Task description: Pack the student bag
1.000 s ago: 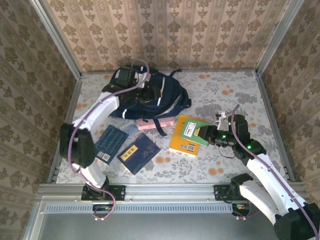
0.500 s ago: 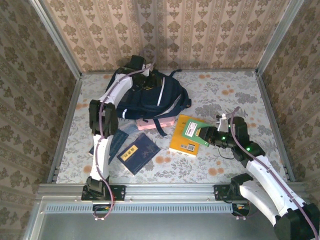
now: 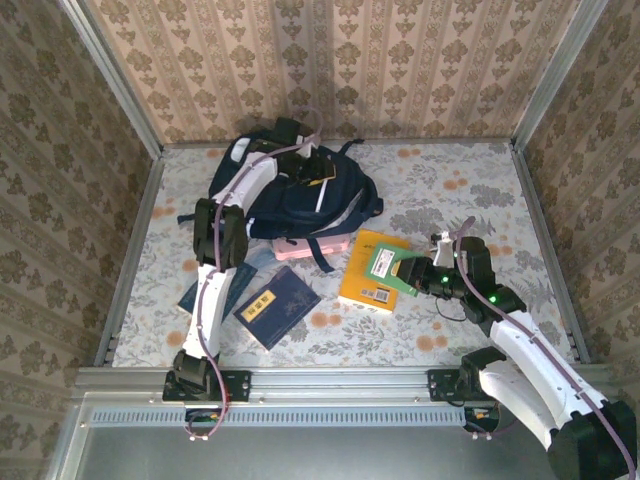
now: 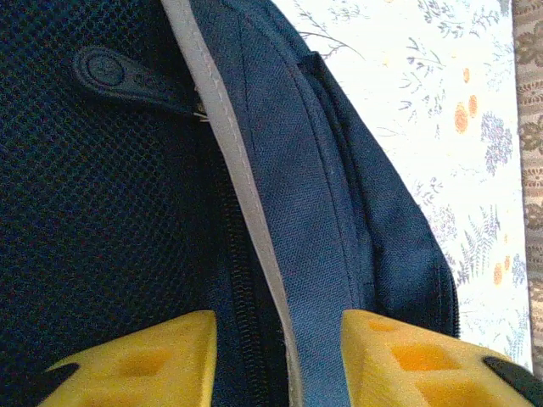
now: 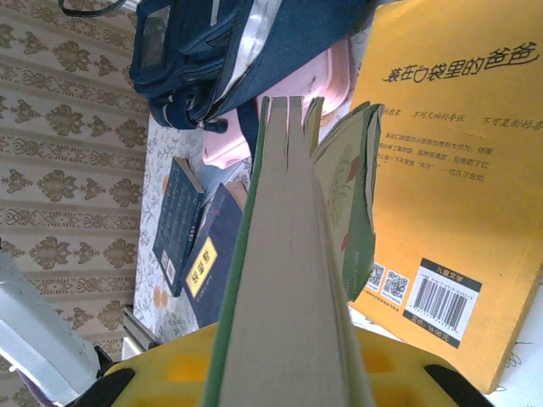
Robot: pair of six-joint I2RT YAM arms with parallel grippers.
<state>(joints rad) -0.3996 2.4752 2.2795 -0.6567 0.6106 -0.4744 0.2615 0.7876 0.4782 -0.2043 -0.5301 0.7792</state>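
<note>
in the last sec the l gripper (image 3: 312, 168) has come down over the upper middle of the student bag (image 3: 335, 200), arm now stretched long. its fingers (image 4: 144, 365) have drawn closer too. in the wrist view the bag's zip line and white stripe (image 4: 229, 153) run up btwn them, w/ mesh beyond the left finger and navy fabric beyond the right one. can't tell whether they already pinch that edge or just straddle it. my read: it's going for the rim of the opening, to spread the mouth so sth can go in.

the r gripper (image 3: 413, 272) has barely moved. it's clamped on the green book (image 3: 385, 264), held edge-on, pages running straight out from btwn the fingers. the bag sits well ahead of those fingers, past the yellow book (image 3: 362, 280) lying just below them. so: book ready, bag mouth prob not yet spread.

also ahead of the r fingers: a pink case (image 3: 312, 247) tucked against the bag's near side, and two dark blue books (image 3: 280, 305) further off toward the l arm's base.

surface: pale floral cloth (image 3: 460, 180), flat, w/ a metal rail (image 3: 320, 380) at the near edge. room: a booth walled on three sides in tan patterned wallpaper (image 3: 400, 70).
</note>
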